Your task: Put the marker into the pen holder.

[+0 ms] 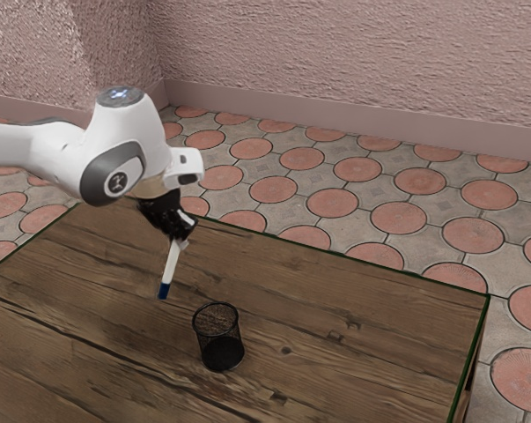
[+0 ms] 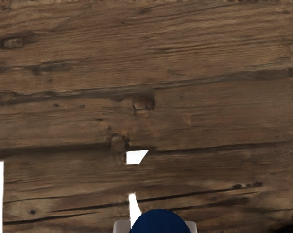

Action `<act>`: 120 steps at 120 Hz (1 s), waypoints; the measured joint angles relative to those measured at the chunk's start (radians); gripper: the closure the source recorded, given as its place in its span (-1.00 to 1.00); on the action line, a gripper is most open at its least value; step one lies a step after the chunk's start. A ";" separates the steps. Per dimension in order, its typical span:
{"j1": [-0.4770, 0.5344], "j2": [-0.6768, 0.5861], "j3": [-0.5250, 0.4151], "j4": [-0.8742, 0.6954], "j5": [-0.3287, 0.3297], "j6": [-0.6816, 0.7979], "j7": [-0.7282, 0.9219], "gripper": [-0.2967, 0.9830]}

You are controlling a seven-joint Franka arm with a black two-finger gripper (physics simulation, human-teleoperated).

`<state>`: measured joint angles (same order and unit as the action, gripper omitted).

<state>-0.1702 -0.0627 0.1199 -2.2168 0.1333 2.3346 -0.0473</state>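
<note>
The black 2-finger gripper [image 1: 179, 229] is clamped on the slim white marker with a blue end [image 1: 171, 262], gripping its upper part, probably so the long free length can enter first. The marker hangs above the brown wooden table [image 1: 371, 330], blue end down and tilted toward the exterior view's left, apart from the black wire-mesh cylindrical pen holder [image 1: 219, 342]. The holder stands upright with its mouth up, ready to receive it. Its raised rim is the likely obstacle: the marker probably needs straightening and centring before it goes down.
</note>
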 joint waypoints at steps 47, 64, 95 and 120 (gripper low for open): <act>-0.126 0.014 -0.031 0.031 -0.020 -0.022 -0.046 0.66; -0.141 0.046 -0.064 0.058 -0.043 -0.022 -0.060 0.66; -0.196 0.060 -0.087 0.055 -0.059 -0.022 -0.077 0.66; -0.204 0.058 -0.083 0.055 -0.056 -0.022 -0.091 0.67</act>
<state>-0.3740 -0.0050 0.0365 -2.1619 0.0774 2.3122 -0.1385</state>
